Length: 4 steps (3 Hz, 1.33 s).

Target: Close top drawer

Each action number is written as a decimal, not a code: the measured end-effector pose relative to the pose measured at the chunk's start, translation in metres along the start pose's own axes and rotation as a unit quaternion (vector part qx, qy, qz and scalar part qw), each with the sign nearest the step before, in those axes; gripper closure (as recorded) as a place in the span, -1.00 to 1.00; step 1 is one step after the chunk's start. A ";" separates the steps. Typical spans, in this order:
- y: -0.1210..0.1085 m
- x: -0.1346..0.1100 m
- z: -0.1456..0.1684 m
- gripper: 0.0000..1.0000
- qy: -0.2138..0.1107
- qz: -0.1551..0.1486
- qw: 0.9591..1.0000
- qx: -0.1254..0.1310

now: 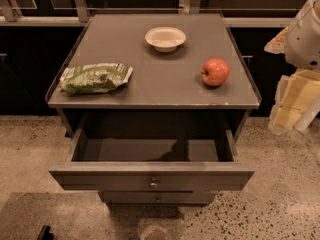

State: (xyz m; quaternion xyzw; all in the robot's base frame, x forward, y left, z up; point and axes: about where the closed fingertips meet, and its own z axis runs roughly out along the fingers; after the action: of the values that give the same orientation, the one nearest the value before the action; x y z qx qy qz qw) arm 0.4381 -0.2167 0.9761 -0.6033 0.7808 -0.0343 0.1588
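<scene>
right of open top drawer (100, 176), gripper (291, 118)

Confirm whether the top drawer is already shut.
No: the top drawer stands pulled out with its inside floor showing, while the gripper hangs at the view's right edge, apart from it.

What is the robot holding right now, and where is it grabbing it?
Nothing, as far as shows. The end effector hangs right of the cabinet, away from the open top drawer.
</scene>
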 end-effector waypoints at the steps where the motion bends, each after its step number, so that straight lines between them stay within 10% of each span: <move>1: 0.000 0.000 0.000 -1.00 0.000 0.000 1.000 0.000; 3: 0.031 0.016 0.032 -1.00 -0.053 0.015 0.998 0.001; 4: 0.070 0.046 0.105 -1.00 -0.127 0.083 0.988 -0.036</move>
State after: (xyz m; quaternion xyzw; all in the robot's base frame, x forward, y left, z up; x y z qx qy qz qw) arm 0.3934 -0.2276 0.8499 -0.5409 0.8025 0.0843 0.2373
